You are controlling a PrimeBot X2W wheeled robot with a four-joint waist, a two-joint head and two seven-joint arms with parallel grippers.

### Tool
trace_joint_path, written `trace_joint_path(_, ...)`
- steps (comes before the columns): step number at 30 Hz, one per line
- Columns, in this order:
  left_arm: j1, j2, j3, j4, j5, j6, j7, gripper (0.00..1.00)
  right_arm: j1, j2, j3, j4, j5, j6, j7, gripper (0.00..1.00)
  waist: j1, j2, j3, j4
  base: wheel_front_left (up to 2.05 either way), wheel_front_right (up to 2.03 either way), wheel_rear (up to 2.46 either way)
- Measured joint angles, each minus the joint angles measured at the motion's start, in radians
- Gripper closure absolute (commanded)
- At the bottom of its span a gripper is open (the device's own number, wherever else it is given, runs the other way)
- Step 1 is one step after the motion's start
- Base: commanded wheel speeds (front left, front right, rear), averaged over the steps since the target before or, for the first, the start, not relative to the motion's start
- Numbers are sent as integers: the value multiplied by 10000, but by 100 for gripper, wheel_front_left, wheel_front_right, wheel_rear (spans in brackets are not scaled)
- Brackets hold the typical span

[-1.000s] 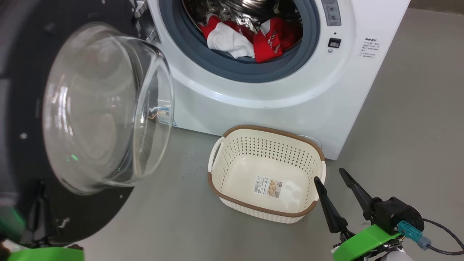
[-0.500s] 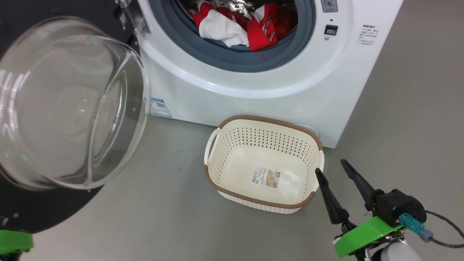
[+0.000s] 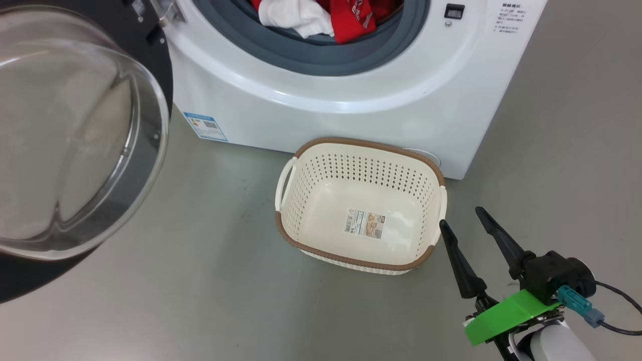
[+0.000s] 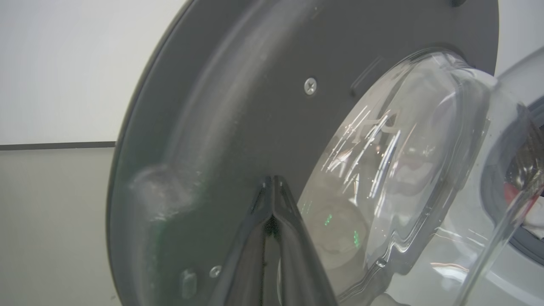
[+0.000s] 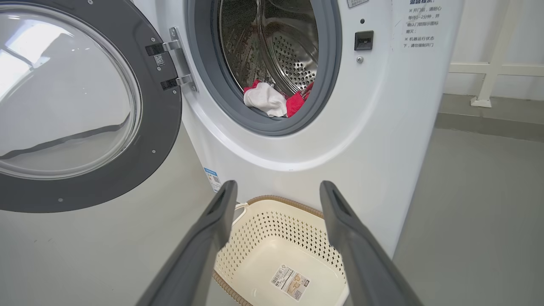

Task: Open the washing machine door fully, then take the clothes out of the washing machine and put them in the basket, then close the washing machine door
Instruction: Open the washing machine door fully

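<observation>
The washing machine door (image 3: 150, 55) stands swung out at the left, its glass bowl (image 3: 65, 140) facing me. The white washing machine (image 3: 351, 110) shows its grey ring, with the red and white clothes (image 3: 321, 17) lying inside at the opening's lower edge. The cream basket (image 3: 371, 173) sits on the floor in front of the machine, holding nothing. My right gripper (image 3: 460, 216) hovers open just right of the basket. In the left wrist view my left gripper (image 4: 272, 179) is shut, its tips close against the door's dark inner face (image 4: 238, 106); contact cannot be told.
Grey floor (image 3: 200, 281) spreads around the basket and under the door. The right wrist view shows the steel drum (image 5: 293, 55), the clothes (image 5: 272, 100), the door hinges (image 5: 170, 63) and a white frame (image 5: 488, 72) by the wall at the far right.
The door has swung wider from the machine, uncovering the blue sticker. The head camera has shifted, so machine and basket sit higher. The right gripper stays open.
</observation>
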Motion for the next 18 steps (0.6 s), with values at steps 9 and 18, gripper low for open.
trace_joint_path(9, -319, 180, 82, 539, 71, 8, 0, 100, -97, -27, -46, -12, -84, 0, 0, 0, 0, 0, 62, -47, 0, 0, 0)
trace_joint_path(18, -295, 238, -111, 700, 71, 8, 0, 100, -95, 19, -29, 36, -54, 0, 0, 0, 0, 0, -307, -37, 0, 0, 0)
